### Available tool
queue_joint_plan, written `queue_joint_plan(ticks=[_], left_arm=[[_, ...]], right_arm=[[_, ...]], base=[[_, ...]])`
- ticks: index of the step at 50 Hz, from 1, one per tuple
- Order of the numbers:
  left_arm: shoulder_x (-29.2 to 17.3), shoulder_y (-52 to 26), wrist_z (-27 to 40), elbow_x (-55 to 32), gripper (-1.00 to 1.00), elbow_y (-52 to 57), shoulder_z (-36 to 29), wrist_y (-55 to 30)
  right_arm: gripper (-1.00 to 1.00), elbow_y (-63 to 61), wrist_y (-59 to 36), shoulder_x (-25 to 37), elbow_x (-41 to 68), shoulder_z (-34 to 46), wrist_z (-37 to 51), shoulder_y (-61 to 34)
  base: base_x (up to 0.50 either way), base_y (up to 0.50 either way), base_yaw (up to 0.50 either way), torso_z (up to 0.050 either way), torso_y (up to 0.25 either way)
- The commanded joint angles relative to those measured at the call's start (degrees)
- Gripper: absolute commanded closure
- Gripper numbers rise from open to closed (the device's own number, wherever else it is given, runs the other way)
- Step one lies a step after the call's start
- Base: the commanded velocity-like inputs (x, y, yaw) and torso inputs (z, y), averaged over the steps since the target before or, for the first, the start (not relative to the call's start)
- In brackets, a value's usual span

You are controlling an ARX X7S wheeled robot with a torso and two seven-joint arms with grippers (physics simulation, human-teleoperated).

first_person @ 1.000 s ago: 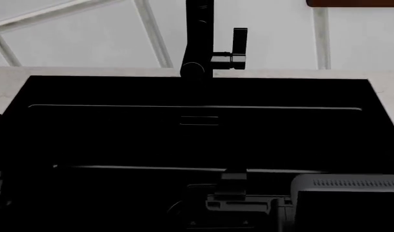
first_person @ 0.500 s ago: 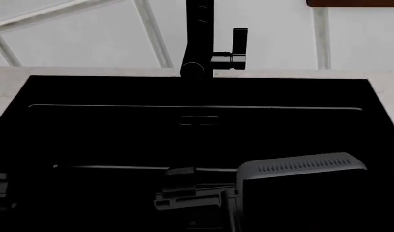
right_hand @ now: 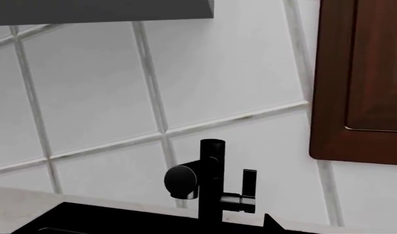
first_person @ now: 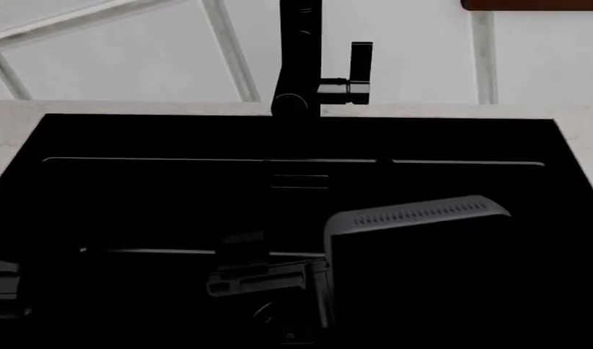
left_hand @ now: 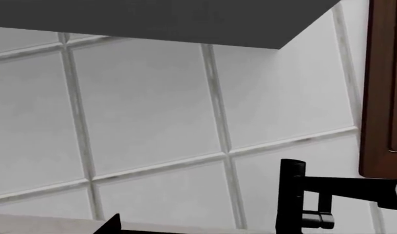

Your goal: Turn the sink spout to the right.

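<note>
The sink spout is a matte black upright post at the back rim of the sink. Its tube arm points toward me, ending in a round tip; a small flat lever sits on its right side. My right gripper hovers over the dark basin, well short of the spout, with its grey wrist block behind it. In the right wrist view the spout stands ahead, and one fingertip shows far off centre. My left gripper sits at the left edge, holding nothing.
White marbled counter rims the basin, with a tiled wall behind. A brown cabinet hangs up and to the right of the spout. A grey overhang crosses the wrist views.
My right arm has risen and swung left over the basin, its wrist block now nearer the middle. The spout and lever have not moved. The left gripper has barely shifted.
</note>
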State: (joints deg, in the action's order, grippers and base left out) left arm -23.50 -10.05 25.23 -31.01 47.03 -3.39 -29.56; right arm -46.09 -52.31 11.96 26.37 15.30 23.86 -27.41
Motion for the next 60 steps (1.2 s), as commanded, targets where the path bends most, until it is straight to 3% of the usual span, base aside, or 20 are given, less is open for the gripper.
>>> queue_joint_plan(ticks=[1, 21, 39, 60], left_arm=[[-0.14, -0.20, 0.13, 0.10, -1.00, -0.17, -0.67, -0.07], [-0.55, -0.65, -0.64, -1.31, -1.00, -1.25, -2.08, -0.99], [-0.91, -0.79, -0.72, -0.08, -1.00, -1.44, -3.28, -0.19], [-1.30, -0.64, -0.67, -0.29, -1.00, -1.57, -3.60, 0.23]], right_arm=[[-1.00, 0.71, -0.84, -0.22, 0.54, 0.40, 0.51, -1.59], [-1.00, 6.61, 2.03, -2.47, 0.05, 1.93, -0.25, -8.18], [-1.00, 21.54, 10.70, -6.60, -1.00, 3.28, -2.82, -13.54], [-1.00, 32.77, 17.43, -6.87, -3.50, 6.41, -2.99, -14.71]], base=[[0.00, 0.00, 0.00, 0.000, 0.000], [0.00, 0.00, 0.00, 0.000, 0.000], [0.00, 0.00, 0.00, 0.000, 0.000], [0.00, 0.00, 0.00, 0.000, 0.000]])
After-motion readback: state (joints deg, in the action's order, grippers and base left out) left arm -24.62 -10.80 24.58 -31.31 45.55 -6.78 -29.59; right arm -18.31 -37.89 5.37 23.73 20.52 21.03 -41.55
